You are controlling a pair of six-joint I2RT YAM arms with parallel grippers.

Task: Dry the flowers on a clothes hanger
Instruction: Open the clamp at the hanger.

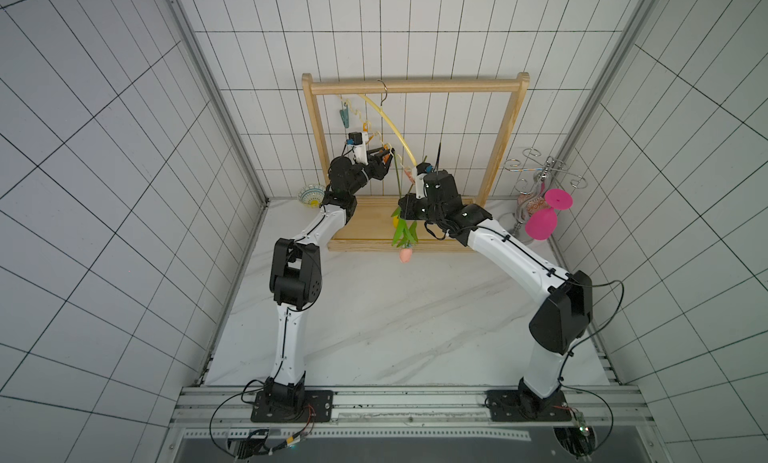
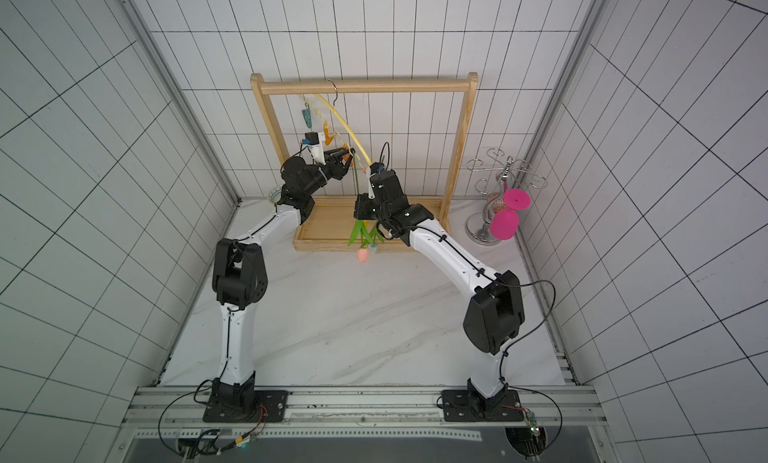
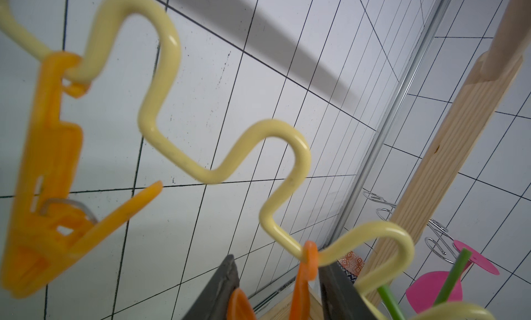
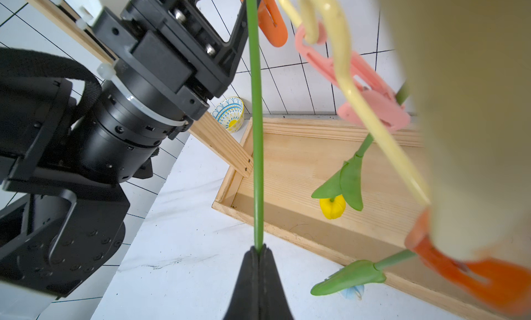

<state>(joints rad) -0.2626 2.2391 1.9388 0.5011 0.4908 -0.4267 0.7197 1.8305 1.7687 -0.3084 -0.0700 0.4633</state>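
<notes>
The pale-yellow clothes hanger hangs tilted from the wooden rack, its wavy bar close in the left wrist view. My left gripper is closing on the handles of an orange clothespin on that bar. My right gripper is shut on the long green stem of the pink tulip, which hangs head down; the stem's top reaches the orange clothespin. The yellow tulip hangs from a pink clothespin. A light-blue flower hangs from another orange clothespin.
The wooden frame rack stands at the back wall on its tray base. At the back right, a silver stand with curled hooks holds a magenta glass. A patterned bowl sits back left. A teal clothespin hangs high on the hanger.
</notes>
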